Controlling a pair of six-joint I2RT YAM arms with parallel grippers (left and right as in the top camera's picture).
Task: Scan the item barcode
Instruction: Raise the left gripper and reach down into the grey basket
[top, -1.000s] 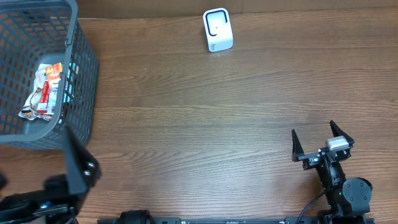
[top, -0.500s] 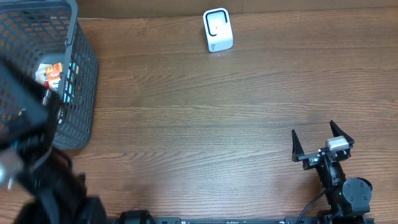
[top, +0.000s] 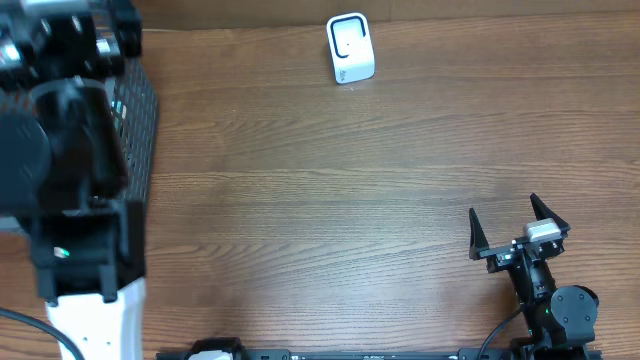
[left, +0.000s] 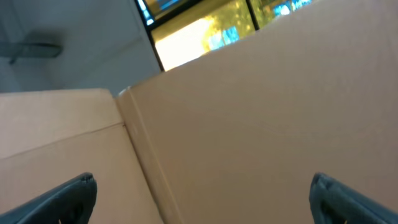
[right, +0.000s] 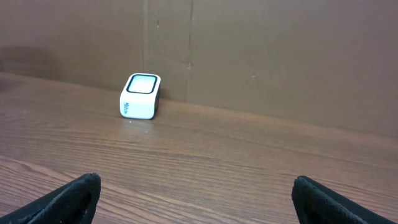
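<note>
Looming over the table's (top: 320, 220) left side, the left arm (top: 65, 170) is covering most of the grey basket (top: 143, 120), so anything lying inside is hidden. The left hand (left: 202, 202) is gaping wide and gripping nothing, facing a cardboard wall (left: 261, 124). The right hand (top: 505, 215) is sitting low at the near right, likewise spread wide and empty. The white scanner (top: 350, 47) is standing at the far edge, well apart from both.

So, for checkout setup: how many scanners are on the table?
1: the white plastic scanner at the far edge of the wooden table. Others could hide beneath the black left arm.
</note>
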